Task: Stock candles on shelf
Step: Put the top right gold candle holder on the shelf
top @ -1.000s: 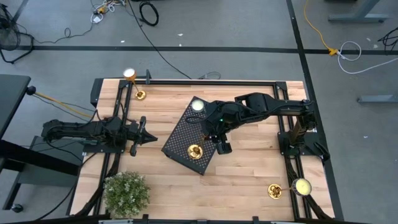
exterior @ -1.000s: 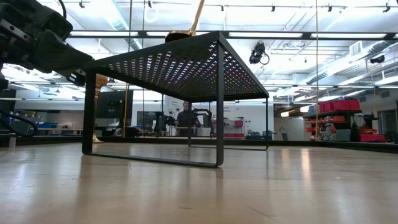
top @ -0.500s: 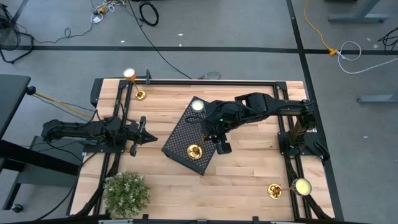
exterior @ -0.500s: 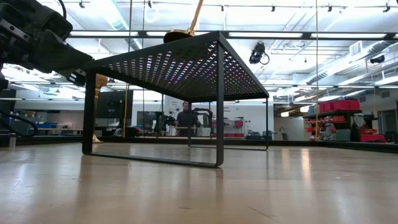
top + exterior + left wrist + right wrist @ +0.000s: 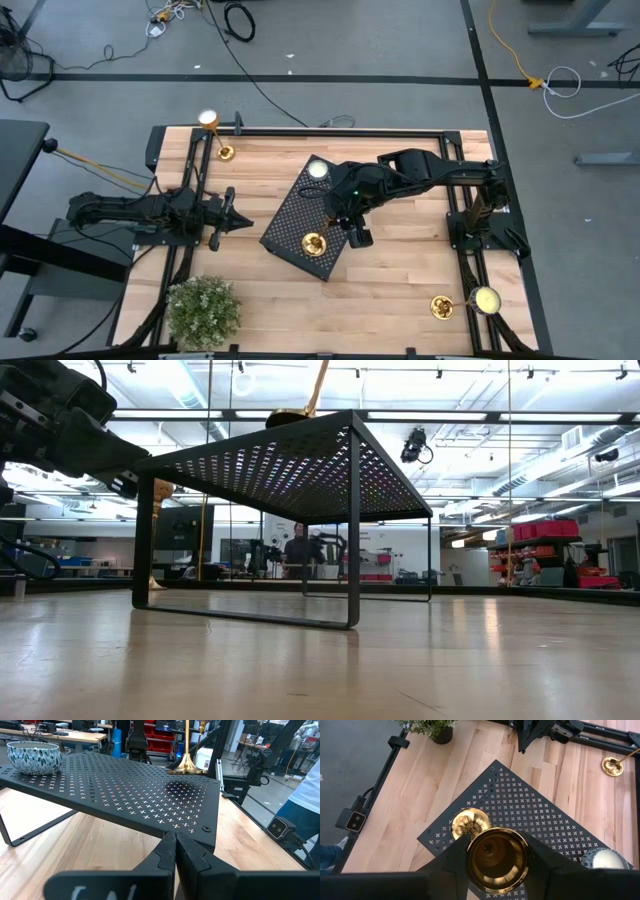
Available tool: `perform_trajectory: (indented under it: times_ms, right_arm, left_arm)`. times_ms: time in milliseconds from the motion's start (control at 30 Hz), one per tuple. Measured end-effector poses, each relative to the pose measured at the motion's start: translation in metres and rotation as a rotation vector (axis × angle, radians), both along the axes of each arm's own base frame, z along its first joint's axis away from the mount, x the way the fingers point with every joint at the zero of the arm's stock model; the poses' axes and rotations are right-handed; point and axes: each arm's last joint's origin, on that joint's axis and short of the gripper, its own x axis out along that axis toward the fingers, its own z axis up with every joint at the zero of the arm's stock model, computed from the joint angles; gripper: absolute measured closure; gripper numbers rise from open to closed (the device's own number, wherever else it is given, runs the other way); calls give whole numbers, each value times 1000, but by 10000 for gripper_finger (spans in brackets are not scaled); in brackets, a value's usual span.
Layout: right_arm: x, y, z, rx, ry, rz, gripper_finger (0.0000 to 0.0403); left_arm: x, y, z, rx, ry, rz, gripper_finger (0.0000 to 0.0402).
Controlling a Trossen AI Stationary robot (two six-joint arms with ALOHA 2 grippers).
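Observation:
The black perforated shelf stands mid-table, slanted to the edges. One gold candle leans over the shelf's near end, its round base just above the mesh. My right gripper reaches in from the right and holds that candle's top. A second candle stands on its base at the far left corner. A third candle stands near the right front corner. My left gripper is shut and holds nothing, level at the shelf's left edge. My right gripper pinches the candle's gold cup-shaped top between its two fingers, coming slanting down from the table's right. The stem leans, and the base hovers above the shelf's mesh near its near corner.
A patterned bowl sits on the shelf's far end. A bushy green plant stands at the near left corner. Black frame rails border the table. A person stands in the room beyond.

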Motion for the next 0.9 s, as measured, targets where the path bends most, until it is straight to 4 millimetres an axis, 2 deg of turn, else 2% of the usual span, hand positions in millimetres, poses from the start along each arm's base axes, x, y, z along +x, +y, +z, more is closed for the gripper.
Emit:
perform_trajectory:
  times_ms: [433, 900]
  right_arm:
    - [-1, 2, 0, 47, 11, 38, 270]
    - [-3, 1, -2, 67, 55, 2, 270]
  left_arm:
    - [0, 0, 0, 0, 0, 0, 387]
    - [0, 0, 0, 0, 0, 0, 387]
